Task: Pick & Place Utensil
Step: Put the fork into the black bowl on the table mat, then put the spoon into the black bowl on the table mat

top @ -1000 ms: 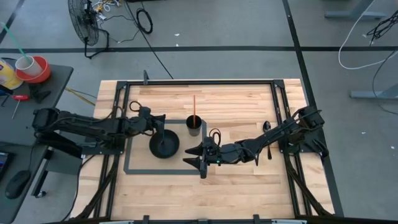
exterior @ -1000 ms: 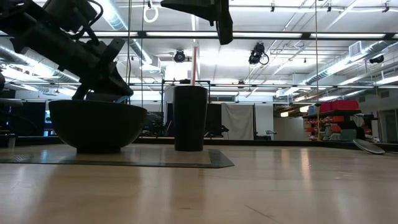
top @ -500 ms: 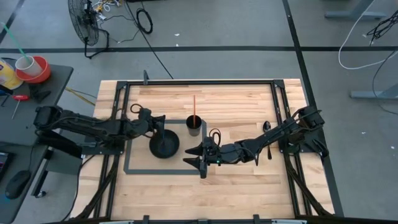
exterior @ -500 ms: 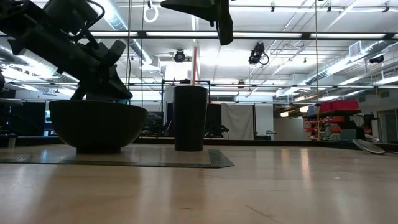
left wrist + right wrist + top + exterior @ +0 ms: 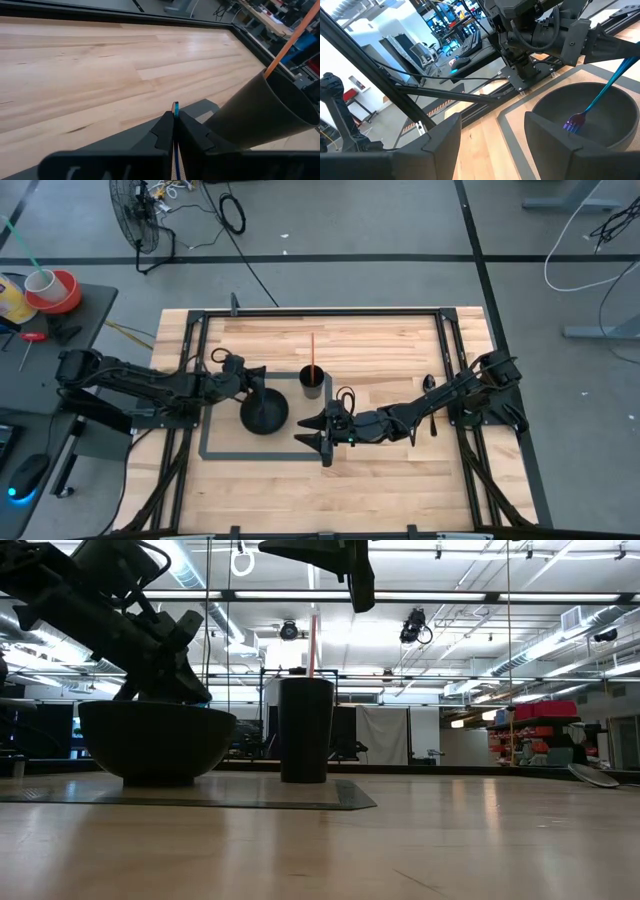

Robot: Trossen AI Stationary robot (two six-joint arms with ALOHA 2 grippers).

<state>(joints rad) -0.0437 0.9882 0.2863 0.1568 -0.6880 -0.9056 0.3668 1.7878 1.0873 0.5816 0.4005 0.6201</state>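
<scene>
Grey floor (image 5: 400,220), standing fan (image 5: 135,215)

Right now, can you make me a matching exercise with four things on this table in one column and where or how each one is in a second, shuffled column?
Things:
1. blue fork
2. orange straw
3. black bowl
4. right tool

Places or states:
A. stands in the black cup
B. open, over the grey mat, empty
C. pinched in the left tool, tines down in the bowl
D. sits on the mat, beside the cup

Pairs: 1-C, 2-A, 3-D, 4-B
</scene>
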